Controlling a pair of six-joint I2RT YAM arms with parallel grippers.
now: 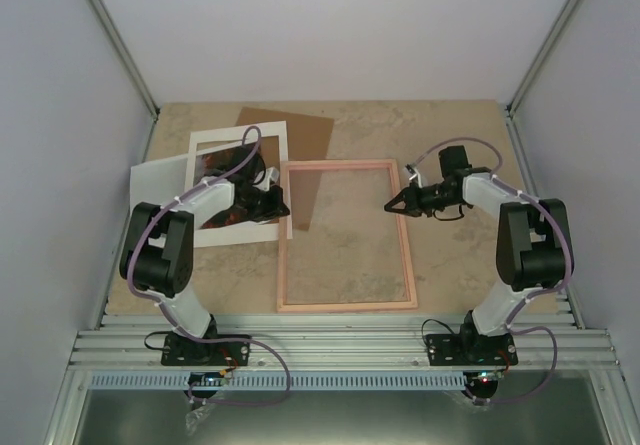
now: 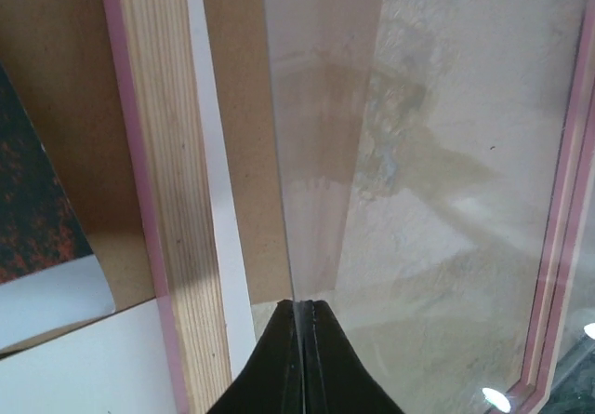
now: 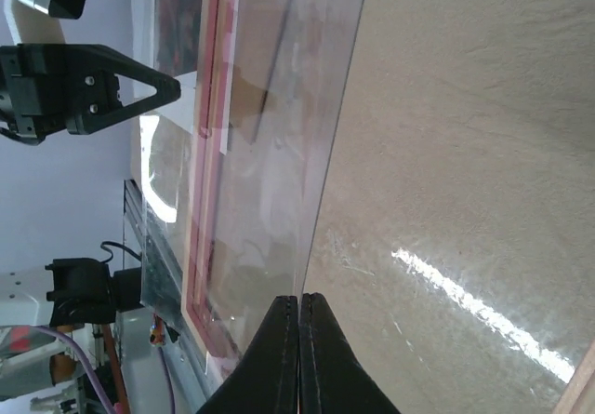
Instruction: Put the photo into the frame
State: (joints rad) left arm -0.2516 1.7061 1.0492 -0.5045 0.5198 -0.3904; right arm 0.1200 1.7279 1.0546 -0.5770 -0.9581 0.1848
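The pink frame [image 1: 347,235] lies flat at the table's middle; its rails also show in the left wrist view [image 2: 167,200] and the right wrist view [image 3: 200,209]. The photo [image 1: 225,215], red-orange on dark, lies left of the frame, partly hidden under my left arm; one corner shows in the left wrist view [image 2: 33,209]. My left gripper [image 1: 283,205] [image 2: 304,304] is shut on one edge of a clear pane [image 2: 325,153]. My right gripper [image 1: 390,205] [image 3: 299,298] is shut on the opposite edge of this pane [image 3: 270,153]. The pane is held over the frame.
A white mat border [image 1: 240,140] lies left of the frame around the photo. A brown backing board [image 1: 300,125] lies behind it and reaches under the frame's left rail. A white sheet [image 1: 160,180] lies at the far left. Grey walls stand on both sides.
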